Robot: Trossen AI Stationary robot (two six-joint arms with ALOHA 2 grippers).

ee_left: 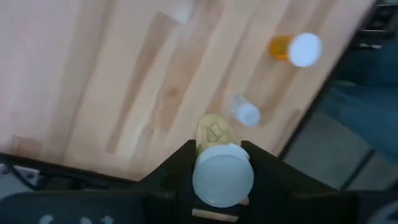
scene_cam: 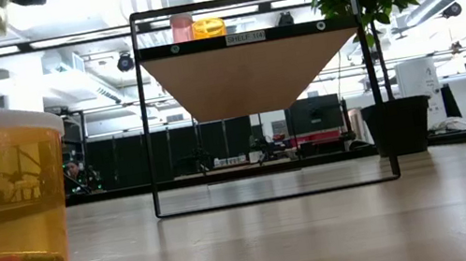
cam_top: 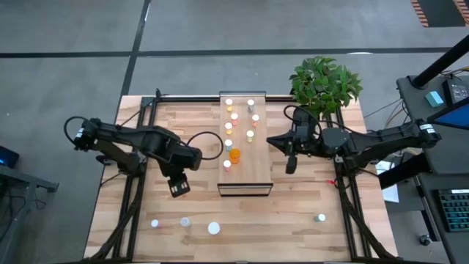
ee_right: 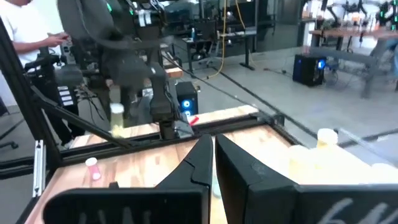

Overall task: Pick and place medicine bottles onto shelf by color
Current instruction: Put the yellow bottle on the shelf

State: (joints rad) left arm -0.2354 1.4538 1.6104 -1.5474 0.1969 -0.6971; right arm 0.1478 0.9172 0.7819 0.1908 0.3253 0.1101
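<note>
Your left claw [cam_top: 180, 188] grips a yellow bottle [ee_left: 222, 169] beside the shelf [cam_top: 245, 176]; right claw [cam_top: 291, 163] shut, empty. Swing carelessly and it topples bottles standing there.

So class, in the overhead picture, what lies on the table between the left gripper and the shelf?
Only bare wooden tabletop: the high view shows nothing between the left gripper, holding a white-capped yellow bottle, and the shelf.

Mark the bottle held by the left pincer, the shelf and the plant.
held bottle [ee_left: 222, 175], left wrist view, white cap
shelf [cam_top: 253, 170], high view, bare board near its front end
plant [cam_top: 325, 82], high view, leaves
</note>
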